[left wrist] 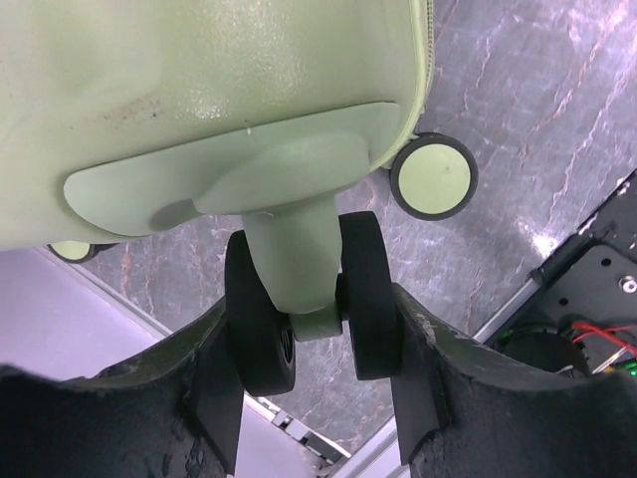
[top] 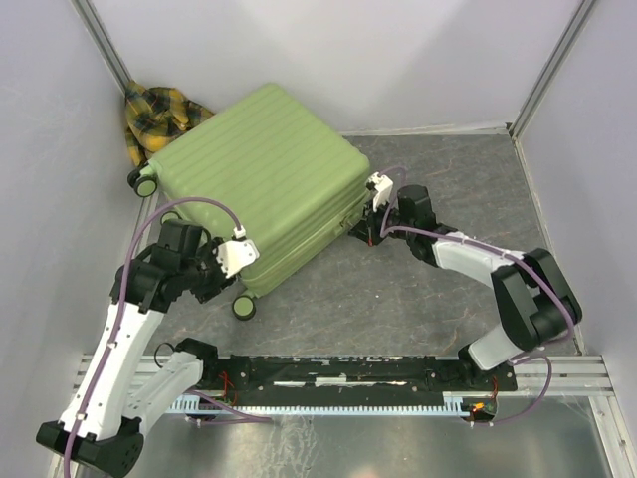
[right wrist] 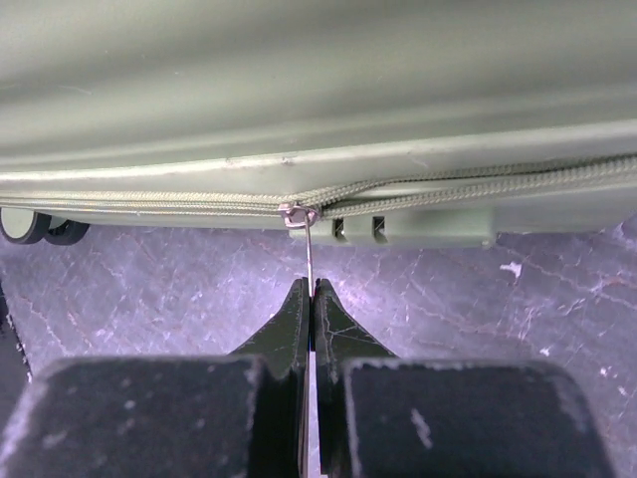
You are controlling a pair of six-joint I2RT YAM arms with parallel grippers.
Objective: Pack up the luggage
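Observation:
The lime-green luggage (top: pixel 259 179) lies flat and closed on the grey table, tilted toward the back left corner. My left gripper (top: pixel 231 261) is at its near left corner. In the left wrist view it (left wrist: pixel 317 344) is shut on a pale green grip that sticks out of the luggage's end, one finger on each side. My right gripper (top: pixel 373 204) is at the luggage's right side. In the right wrist view it (right wrist: pixel 312 299) is shut on the thin metal zipper pull (right wrist: pixel 310 249). The zip is joined left of the slider (right wrist: pixel 297 212) and split to its right.
A yellow plaid cloth (top: pixel 159 115) lies bunched in the back left corner behind the luggage. Wheels show at the near corner (top: pixel 244 307) and back left (top: pixel 145 183). White walls close the sides and back. A black rail (top: pixel 338 373) runs along the near edge.

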